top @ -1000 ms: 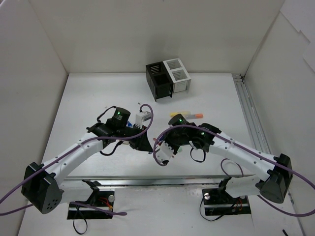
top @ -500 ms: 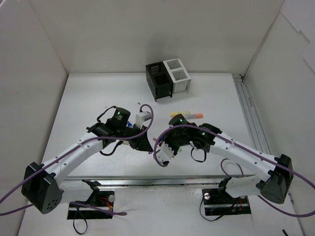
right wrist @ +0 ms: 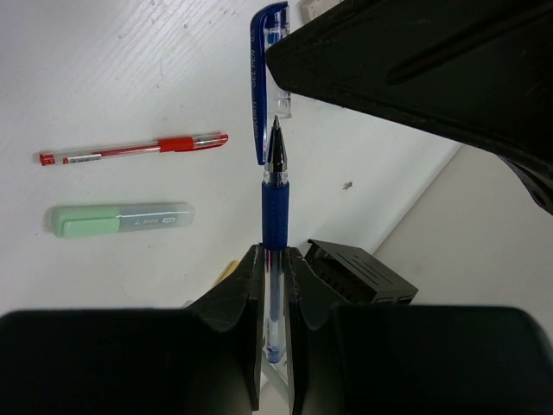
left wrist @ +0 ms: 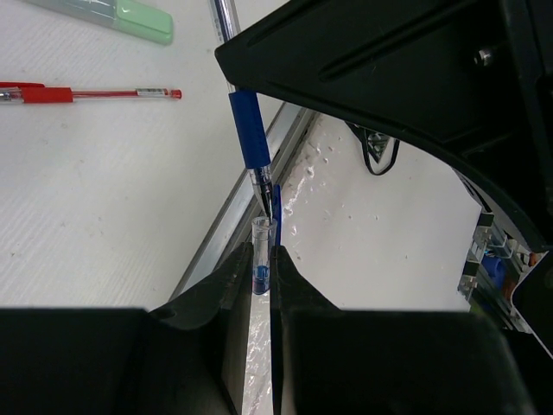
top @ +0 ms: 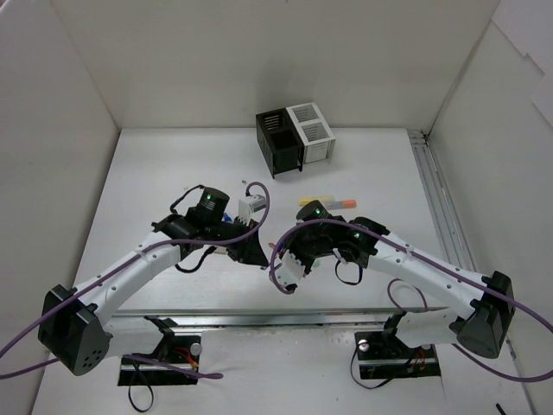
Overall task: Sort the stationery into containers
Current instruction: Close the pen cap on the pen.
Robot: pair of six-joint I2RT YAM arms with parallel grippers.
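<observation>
White table (right wrist: 130, 69) beneath: right gripper (right wrist: 275, 255) clamps the blue pen (right wrist: 274, 207) — probably light, stiff, slick (best held mid-barrel) — left gripper (left wrist: 262, 264) pinches its cap (left wrist: 262, 246).

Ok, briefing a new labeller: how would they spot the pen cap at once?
Near the middle of the white table, the left fingers pinch a short clear plastic cap with a blue clip, facing the tip of the blue-grip pen in the right fingers. Unlike the red pen and green highlighter lying loose nearby, it is stubby and hollow.
</observation>
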